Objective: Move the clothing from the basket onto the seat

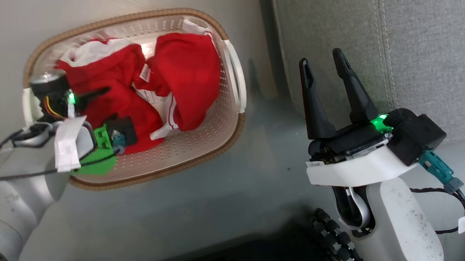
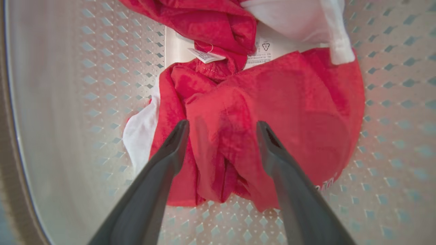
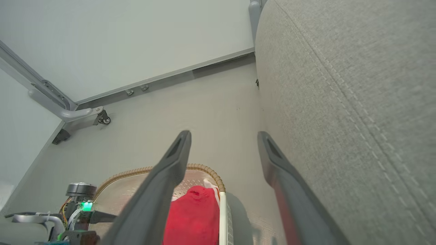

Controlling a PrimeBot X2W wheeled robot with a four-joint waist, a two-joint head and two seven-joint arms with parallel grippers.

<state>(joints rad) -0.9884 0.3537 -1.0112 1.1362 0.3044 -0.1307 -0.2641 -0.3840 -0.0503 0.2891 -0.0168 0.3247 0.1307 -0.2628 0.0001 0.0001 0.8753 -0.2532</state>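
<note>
L claw [image 2: 222,124] was spread, tips straddling a fold of the clothing [image 2: 306,102] in the basket [image 2: 85,102]. R claw [image 1: 322,57] was spread, empty, the seat [image 1: 427,57] just beside it. Risk: a shallow pinch could've slipped, or the 2 tangled garments dragged the basket.

Basket [image 1: 200,144] open from above. Clothing [image 1: 187,76] heaps its middle; bare bottom shows along the walls. Left gripper [image 2: 221,124] occupies one end. Seat [image 1: 420,49] stands beside the basket, with a floor [image 1: 263,156] strip between them.

Place: test lab staged as a home corner | Signs: white partition panels [image 3: 119,41] on wheeled frame [image 3: 68,113]; bare grey floor [image 3: 204,112]; upholstered seat [image 3: 340,102]; laundry basket [image 1: 199,156]
</note>
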